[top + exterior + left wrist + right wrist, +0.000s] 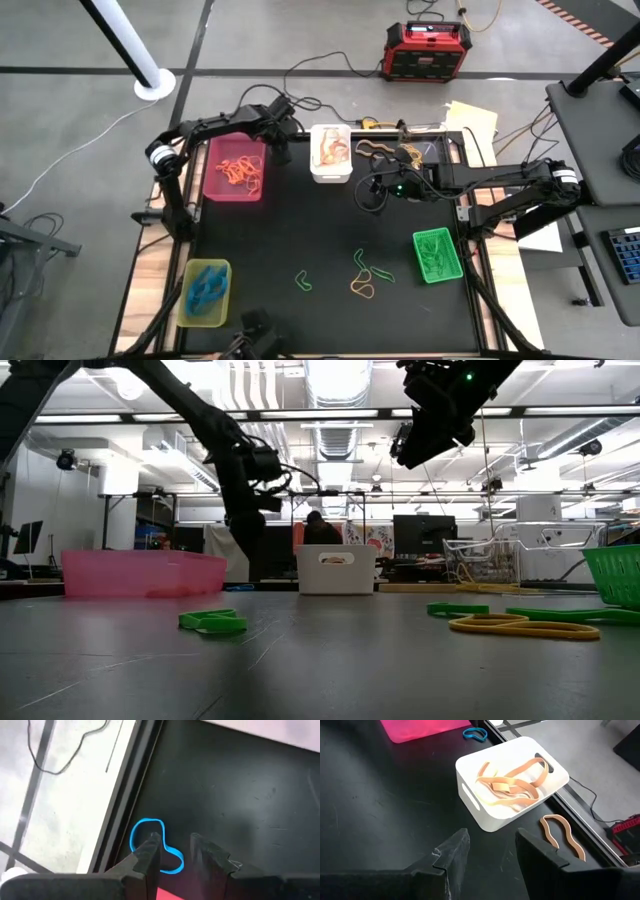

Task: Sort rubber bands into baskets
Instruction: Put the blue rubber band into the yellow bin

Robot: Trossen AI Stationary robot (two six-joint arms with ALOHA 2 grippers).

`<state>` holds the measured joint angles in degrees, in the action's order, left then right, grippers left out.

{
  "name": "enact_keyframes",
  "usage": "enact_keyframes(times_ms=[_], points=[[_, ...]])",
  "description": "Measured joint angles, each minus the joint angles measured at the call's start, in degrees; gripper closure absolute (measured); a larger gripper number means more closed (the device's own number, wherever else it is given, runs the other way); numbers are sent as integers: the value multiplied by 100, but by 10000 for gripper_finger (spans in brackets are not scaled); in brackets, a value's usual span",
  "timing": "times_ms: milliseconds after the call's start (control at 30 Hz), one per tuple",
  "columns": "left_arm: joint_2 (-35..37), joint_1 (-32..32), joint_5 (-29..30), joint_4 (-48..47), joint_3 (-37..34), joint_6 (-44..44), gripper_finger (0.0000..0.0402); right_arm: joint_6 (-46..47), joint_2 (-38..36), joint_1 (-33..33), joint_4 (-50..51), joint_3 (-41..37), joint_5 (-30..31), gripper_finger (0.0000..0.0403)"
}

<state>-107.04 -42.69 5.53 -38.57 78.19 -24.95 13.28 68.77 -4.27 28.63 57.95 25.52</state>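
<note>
A blue rubber band (150, 842) lies on the black mat near the table's far edge, between the pink basket (235, 170) and the white basket (331, 152). My left gripper (175, 845) points steeply down over it, open; one finger covers part of the loop and another part shows between the fingers. My right gripper (492, 845) hangs open right of the white basket (512, 782), which holds tan bands, and holds nothing. Green bands (372, 266) and an orange band (362, 289) lie loose on the mat near the front. My left gripper comes at the blue band from above, slanting, with one fingertip (152, 845) over the loop's side (137, 832). Whether that finger touches the band, I cannot tell. The band lies flat on the mat.
A green basket (437, 255) stands at the right and a yellow-green basket (205, 292) with blue bands at the front left. A tan band (562, 835) lies beside the white basket. A red-and-black power box (428, 50) sits on the floor beyond the table.
</note>
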Motion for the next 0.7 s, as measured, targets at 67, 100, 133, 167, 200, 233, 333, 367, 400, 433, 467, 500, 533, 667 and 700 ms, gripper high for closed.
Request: enact_keyframes(times_ms=[67,100,133,167,200,233,333,367,400,433,467,500,533,667,700], points=[[-85,1,64,11,0,53,311,-22,0,0,1,0,0,245],[-121,1,144,26,0,89,311,-48,0,0,0,0,0,245],[-156,1,267,43,0,132,311,-55,0,0,1,0,0,245],[-202,1,389,67,0,160,311,-59,0,0,-1,0,0,245],[-249,-4,495,95,0,175,311,-61,0,0,1,0,0,245],[-300,-12,561,108,0,190,311,-72,0,0,-3,0,0,245],[-450,-20,598,171,0,192,311,-120,0,0,-16,0,0,245],[-497,-19,598,176,0,193,310,-122,0,0,-16,0,0,245],[-539,-16,600,173,0,194,309,-128,0,0,-16,0,0,245],[-586,-16,605,168,5,206,308,-131,0,0,-18,0,0,245],[-633,-16,622,162,26,210,306,-133,0,0,-18,0,0,245],[-675,-16,638,162,55,210,304,-133,0,0,-18,0,0,245],[-714,-16,655,164,90,210,301,-134,0,0,-18,0,0,245],[-867,-18,730,190,233,239,295,-142,0,0,-19,0,0,245],[-917,-18,748,167,272,254,294,-144,0,0,-16,0,0,245]])
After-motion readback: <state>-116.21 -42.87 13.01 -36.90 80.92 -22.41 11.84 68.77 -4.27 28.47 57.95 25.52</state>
